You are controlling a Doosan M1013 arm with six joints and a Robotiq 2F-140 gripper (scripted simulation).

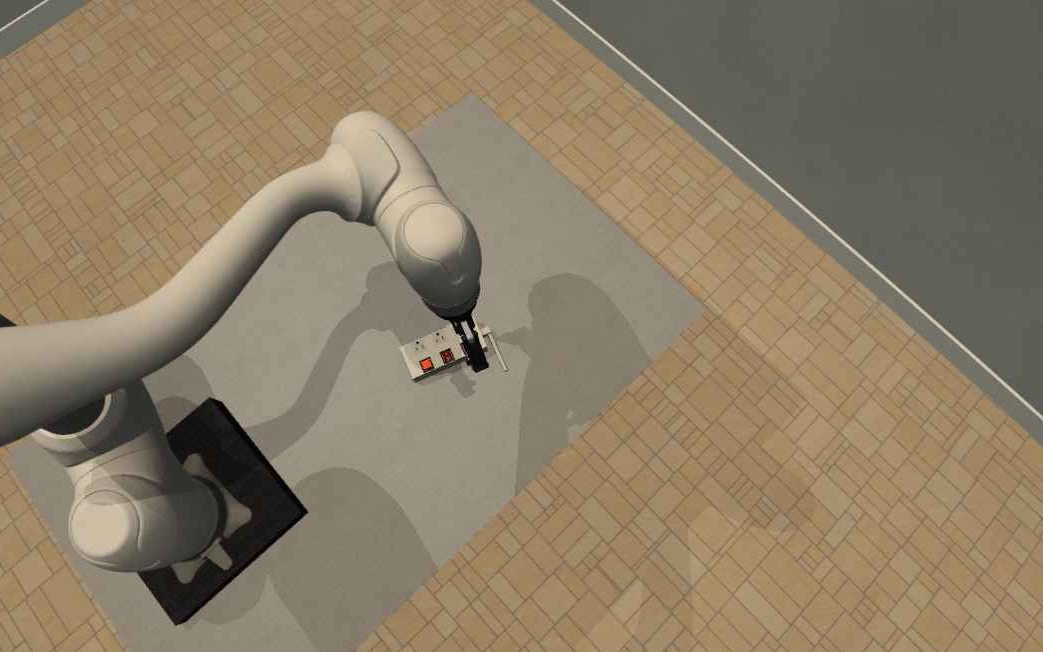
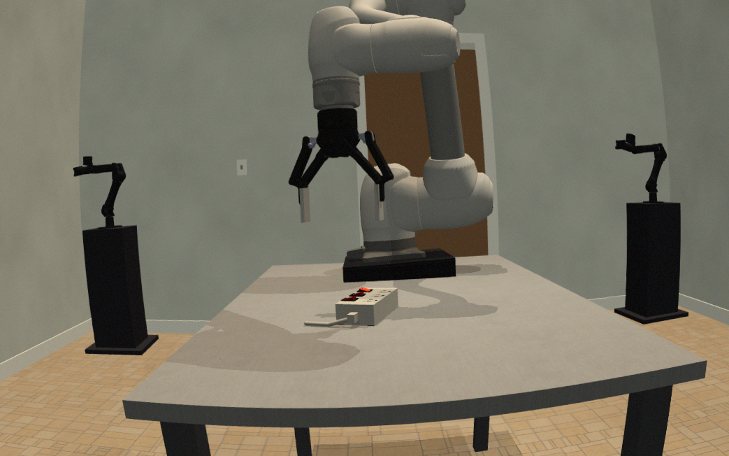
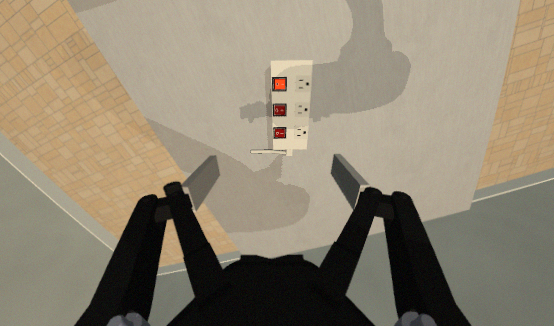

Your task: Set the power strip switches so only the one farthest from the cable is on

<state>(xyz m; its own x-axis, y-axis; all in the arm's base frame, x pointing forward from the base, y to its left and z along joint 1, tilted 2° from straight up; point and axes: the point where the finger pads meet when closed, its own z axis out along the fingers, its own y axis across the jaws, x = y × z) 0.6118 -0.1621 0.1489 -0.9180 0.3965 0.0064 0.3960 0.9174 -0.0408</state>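
A cream power strip (image 3: 290, 105) lies flat on the grey table, right way up, with three red switches and three sockets. Its short cable stub (image 3: 270, 151) leaves the near end in the wrist view. The switch farthest from the cable (image 3: 279, 84) glows bright orange-red. The middle switch (image 3: 279, 109) and the switch nearest the cable (image 3: 279, 132) are dark red. The strip also shows in the exterior view (image 2: 367, 305) and in the top view (image 1: 444, 354). My gripper (image 2: 340, 211) hangs open and empty high above the strip's cable end; it also shows in the wrist view (image 3: 275, 179).
The arm's black base (image 2: 399, 264) stands at the table's far end behind the strip. Two black pedestals with camera arms stand on the floor, one left (image 2: 114, 286) and one right (image 2: 651, 260) of the table.
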